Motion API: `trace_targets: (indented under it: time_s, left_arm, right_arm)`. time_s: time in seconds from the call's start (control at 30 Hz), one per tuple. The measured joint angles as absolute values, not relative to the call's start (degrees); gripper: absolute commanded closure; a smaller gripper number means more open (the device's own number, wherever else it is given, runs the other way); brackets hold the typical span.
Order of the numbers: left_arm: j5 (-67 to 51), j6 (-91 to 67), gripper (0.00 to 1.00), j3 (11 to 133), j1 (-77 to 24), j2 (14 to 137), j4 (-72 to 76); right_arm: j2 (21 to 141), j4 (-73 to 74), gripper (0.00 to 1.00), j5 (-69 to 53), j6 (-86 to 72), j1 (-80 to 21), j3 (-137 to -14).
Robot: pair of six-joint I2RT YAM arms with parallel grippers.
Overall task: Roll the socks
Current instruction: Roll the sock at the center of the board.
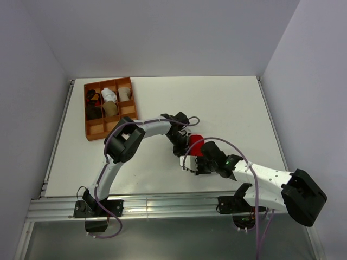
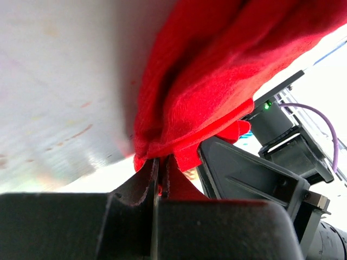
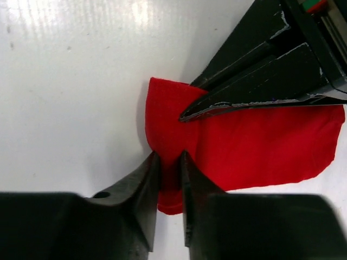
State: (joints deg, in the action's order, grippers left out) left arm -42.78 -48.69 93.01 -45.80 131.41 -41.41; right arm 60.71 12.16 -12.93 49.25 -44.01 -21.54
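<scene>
A red sock (image 1: 196,144) lies on the white table a little right of centre, held between both arms. My left gripper (image 2: 161,173) is shut on an edge of the red sock (image 2: 217,81), which bunches up above its jaws. My right gripper (image 3: 169,162) is shut on a fold at the left end of the red sock (image 3: 260,146), cloth filling the narrow gap between its jaws. In the right wrist view the left gripper's fingers (image 3: 255,92) pinch the sock's upper edge. From above, the left gripper (image 1: 182,142) and the right gripper (image 1: 197,162) meet at the sock.
An orange divided tray (image 1: 89,131) stands at the back left of the table with several sock bundles in its compartments, among them a white one (image 1: 110,95) and a tan one (image 1: 110,109). Grey walls close in the table on three sides.
</scene>
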Motion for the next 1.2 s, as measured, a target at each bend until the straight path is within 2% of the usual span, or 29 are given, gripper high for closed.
trace_targets:
  time_s: [0.13, 0.37, 0.8, 0.87, 1.0, 1.03, 1.07, 1.2]
  left_arm:
    - [-42.8, -49.4, 0.88, 91.2, -44.8, 130.4, -39.7]
    - [-40.0, -56.5, 0.77, 81.0, -43.8, 123.4, -29.7]
    - [-27.7, -65.6, 0.76, 68.0, -42.9, 111.1, -15.6]
    - [-24.8, -65.7, 0.77, 66.4, -42.9, 109.5, -14.2]
    - [-16.0, -63.7, 0.70, 64.8, -43.5, 106.4, -12.8]
    - [-13.0, -62.3, 0.69, 64.8, -44.0, 105.8, -12.2]
    - [-9.5, -60.1, 0.63, 64.8, -44.9, 105.0, -11.7]
    - [0.1, -50.8, 0.61, 63.5, -48.2, 102.3, -5.9]
  right_arm:
    - [63.5, 11.6, 0.84, -13.2, 47.7, -43.3, -23.4]
    - [70.7, 18.0, 0.83, -24.0, 48.9, -35.5, -30.3]
    - [101.6, 52.1, 0.82, -43.8, 61.5, -19.7, -58.2]
    - [106.5, 56.7, 0.82, -45.5, 61.6, -18.3, -62.2]
    - [116.4, 66.1, 0.81, -48.8, 61.6, -15.7, -69.9]
    - [118.9, 68.7, 0.81, -49.6, 61.6, -15.0, -71.8]
    - [120.6, 70.6, 0.81, -49.9, 61.6, -14.5, -73.1]
    - [124.7, 75.6, 0.80, -50.4, 61.2, -12.8, -75.8]
